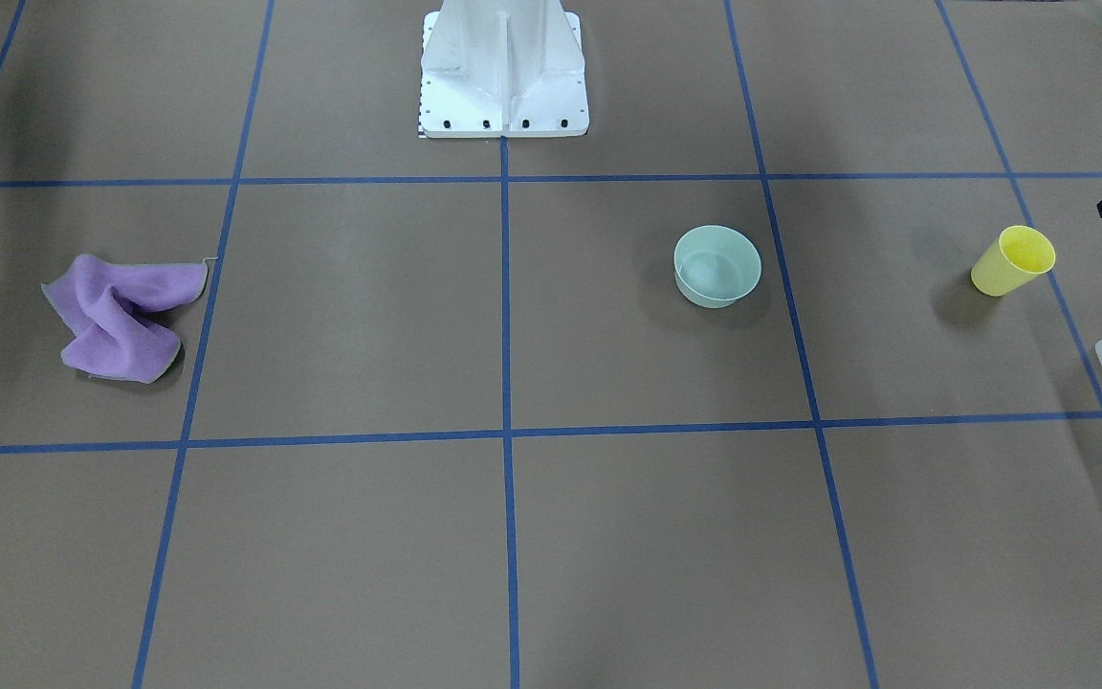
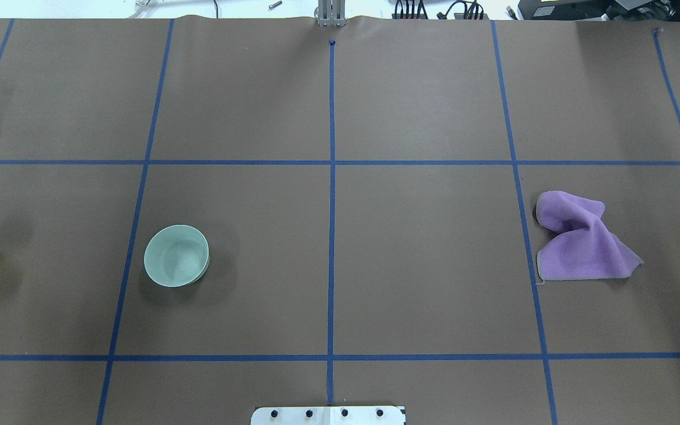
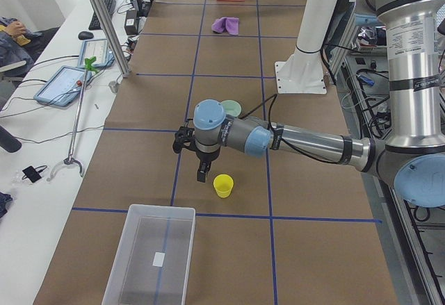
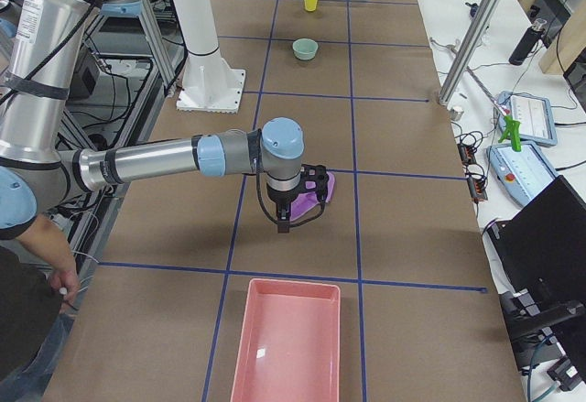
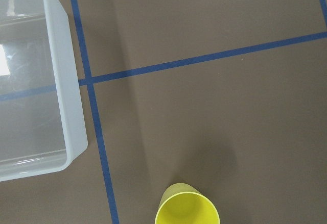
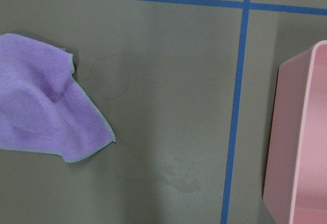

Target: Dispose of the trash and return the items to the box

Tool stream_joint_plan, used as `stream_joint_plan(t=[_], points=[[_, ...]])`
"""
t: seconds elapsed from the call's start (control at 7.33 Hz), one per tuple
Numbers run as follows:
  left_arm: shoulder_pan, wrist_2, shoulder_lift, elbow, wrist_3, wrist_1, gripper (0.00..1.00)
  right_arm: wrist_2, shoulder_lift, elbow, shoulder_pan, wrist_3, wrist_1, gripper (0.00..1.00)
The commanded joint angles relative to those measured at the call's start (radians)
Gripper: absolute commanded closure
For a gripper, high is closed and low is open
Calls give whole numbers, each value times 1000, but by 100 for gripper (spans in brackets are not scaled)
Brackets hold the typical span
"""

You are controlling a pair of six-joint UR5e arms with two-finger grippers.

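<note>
Since neither wrist camera catches its own fingers, I cannot tell whether either pair of jaws is open or closed. The left gripper [image 3: 202, 173] points down at the table, and the front camera shows only a black sliver of it at the frame edge.

Closest to those jaws is the yellow cup [image 3: 222, 185], standing upright near them and not touching. My left wrist view cuts off its lower half. Past the cup, at the table's end, sits the clear bin [image 3: 161, 208], with only one corner in the wrist view. On the jaws' other side, the green bowl [image 1: 716, 266] is partly hidden behind the arm in the side view.

The right gripper [image 4: 286, 221] hangs over bare table beside the purple cloth [image 4: 311, 202], which lies crumpled and partly hidden behind the fingers in the side view. They do not touch. Farther out lies the pink tray [image 4: 293, 282].
</note>
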Motion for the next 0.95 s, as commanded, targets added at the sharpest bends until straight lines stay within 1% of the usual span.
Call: stream_joint_plan(t=[0.0,0.14,0.27,0.41,0.55,0.68,0.82], points=[[0,0,-11,5,-20,0,2,2,16,0,0,0,0,0],[2,1,-22,31,-29,0,2,2,30,-11,-2,0,-1,0],[-33,0,-16,27,-34,5,2,16,31,15,-3,-9,3,0],[-116,-5,46,-32,-34,0,2,21,31,20,-3,-5,3,0],[-154,-5,112,-95,-30,-1,2,33,69,16,-3,4,0,0],[-159,-3,110,-90,-42,-6,2,63,71,5,-3,26,0,0],[-158,-3,105,-88,-43,-4,2,65,73,5,-18,32,3,0]])
